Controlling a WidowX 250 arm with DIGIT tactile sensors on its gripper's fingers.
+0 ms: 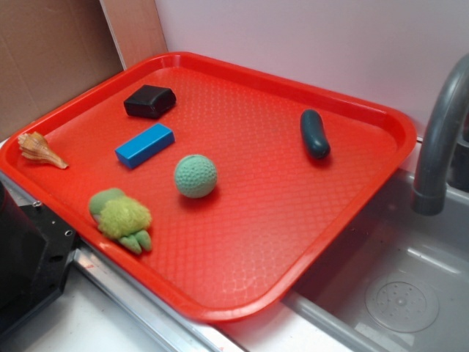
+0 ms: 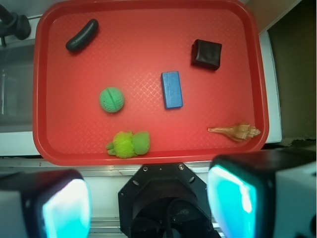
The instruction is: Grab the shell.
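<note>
The shell (image 1: 40, 149) is tan and knobbly with a long point, lying at the left rim of the red tray (image 1: 293, 242); in the wrist view the shell (image 2: 237, 132) sits near the tray's lower right corner. My gripper (image 2: 148, 206) hangs high above the near side of the tray (image 2: 148, 29), over the black robot base, well apart from the shell. Its two cyan-padded fingers (image 2: 67, 208) stand wide apart with nothing between them. In the exterior view the gripper is out of frame.
On the tray lie a green ball (image 1: 195, 176), a blue block (image 1: 144, 145), a black block (image 1: 149, 101), a dark cucumber-shaped piece (image 1: 314, 133) and a fuzzy yellow-green plush (image 1: 121, 218). A grey faucet (image 1: 440, 139) and sink (image 1: 396, 293) stand at right.
</note>
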